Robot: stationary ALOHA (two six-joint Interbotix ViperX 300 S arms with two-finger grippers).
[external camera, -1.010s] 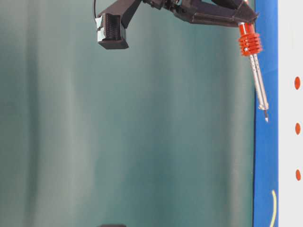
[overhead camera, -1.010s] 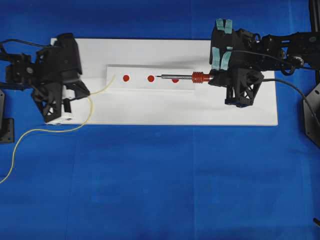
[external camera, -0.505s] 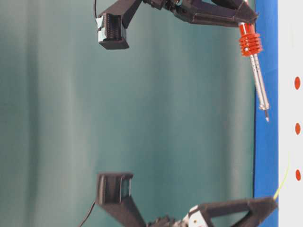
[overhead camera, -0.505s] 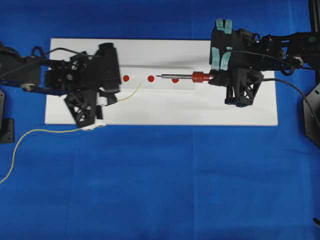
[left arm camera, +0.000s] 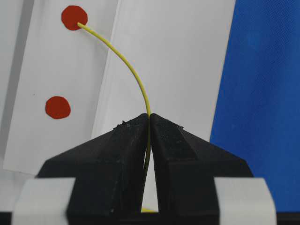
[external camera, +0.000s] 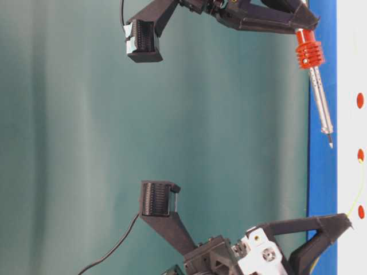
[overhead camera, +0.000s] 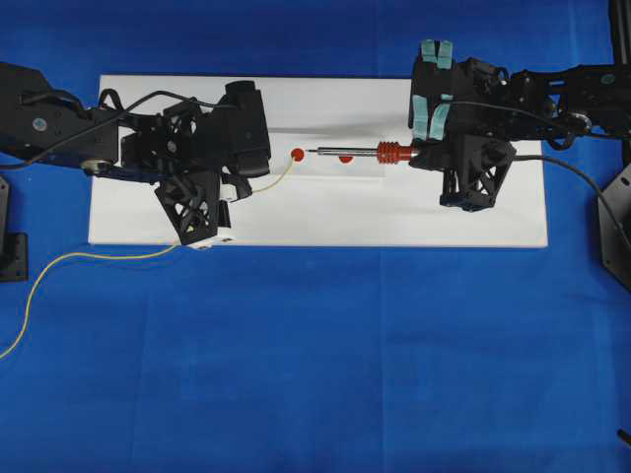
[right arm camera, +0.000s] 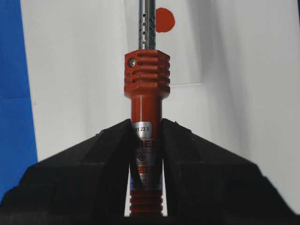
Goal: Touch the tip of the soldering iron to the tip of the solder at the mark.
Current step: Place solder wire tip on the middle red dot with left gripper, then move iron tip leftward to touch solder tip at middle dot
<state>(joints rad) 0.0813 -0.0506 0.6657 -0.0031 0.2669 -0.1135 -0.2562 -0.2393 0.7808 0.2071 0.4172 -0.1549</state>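
Bright, even light; sharp, soft shadows.

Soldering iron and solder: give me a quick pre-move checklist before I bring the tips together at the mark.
1. Right gripper clamped on soldering iron: ok.
2. Left gripper pinching solder: ok.
3. Solder end at a red mark: ok in left wrist view.
4. Iron tip touching solder end: not ok, gap visible overhead.
5. Iron tip height above white board: cannot tell.
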